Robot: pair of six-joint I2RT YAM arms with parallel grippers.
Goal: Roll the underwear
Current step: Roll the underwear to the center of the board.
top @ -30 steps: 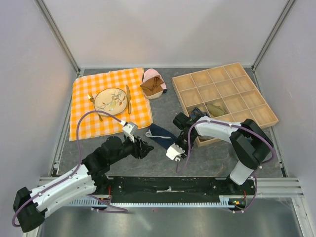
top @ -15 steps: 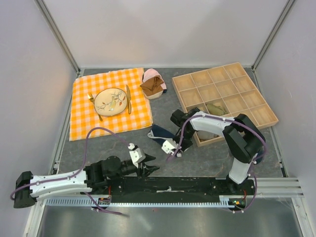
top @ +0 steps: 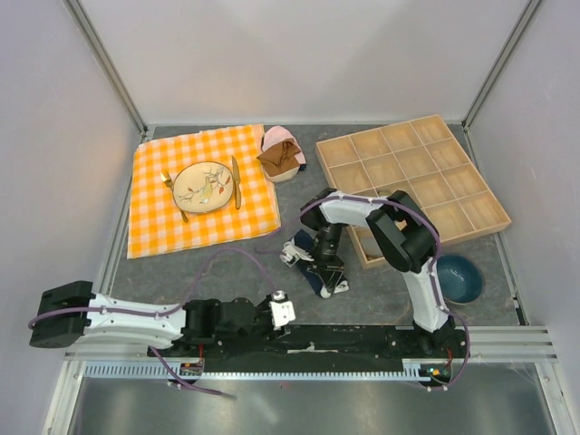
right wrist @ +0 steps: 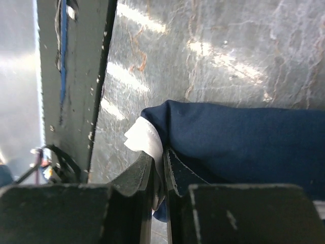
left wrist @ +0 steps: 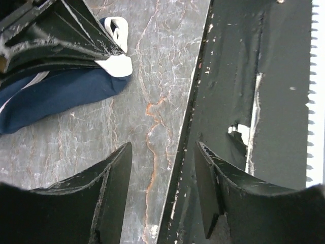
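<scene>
I see the underwear [right wrist: 244, 147] lying on the grey desk [top: 227, 249], close to the near edge and a little right of the middle. It sits just off the near left corner of the wooden tray [top: 475, 169]. It is a soft navy bundle, lying flat, with a white tag [right wrist: 144, 136] at one end.

The right arm is folded back over it. The right gripper [right wrist: 158, 155] is down on the end nearest the desk's front rail [left wrist: 254, 76]. Its two fingers [right wrist: 136, 173] are pressed nearly together, with only a thin slot between them. The white tag and the navy hem run into that slot, so I read it as clamped on the underwear's edge.

The left arm lies low along the near edge. The left gripper [left wrist: 163, 152] hovers over the line where the desk meets the black rail. Its jaws stand apart with nothing between them. From the left wrist view, the underwear is just beyond its fingertips, not touching them, with the right gripper sitting on top.

An orange checked cloth [top: 163, 217] covers the far left part of the desk. It carries a plate [top: 186, 172], with a fork [top: 174, 195] to its left and a knife [top: 236, 181] to its right. Pink and brown garments [top: 281, 154] are heaped at the cloth's far right corner. A blue bowl [top: 458, 278] stands near the right edge, just in front of the tray.
</scene>
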